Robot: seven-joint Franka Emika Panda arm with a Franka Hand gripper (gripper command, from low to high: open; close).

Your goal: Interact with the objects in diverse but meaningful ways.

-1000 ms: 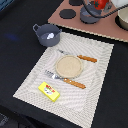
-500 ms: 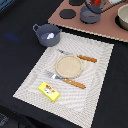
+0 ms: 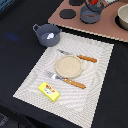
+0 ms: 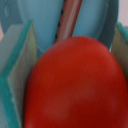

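Note:
In the wrist view a red tomato (image 4: 75, 85) fills the space between my gripper's (image 4: 70, 75) two teal finger pads (image 4: 20, 60), which press on its sides. Behind it a brown sausage (image 4: 69, 20) lies in a blue-grey pan (image 4: 97, 20). In the exterior view my gripper (image 3: 93, 4) hangs over a grey saucepan (image 3: 89, 15) on the toy stove at the top edge. A grey pot (image 3: 40, 31) with a white patch (image 3: 49, 36) in it stands by the placemat's far corner. A yellow box (image 3: 48, 91) lies on the mat's near corner.
A striped placemat (image 3: 95, 95) holds a tan plate (image 3: 68, 65), with an orange-handled knife (image 3: 80, 56) and fork (image 3: 67, 80) beside it. The brown stove board (image 3: 107, 27) has black burners (image 3: 66, 13). A pale bowl (image 3: 123, 17) sits at the exterior view's right.

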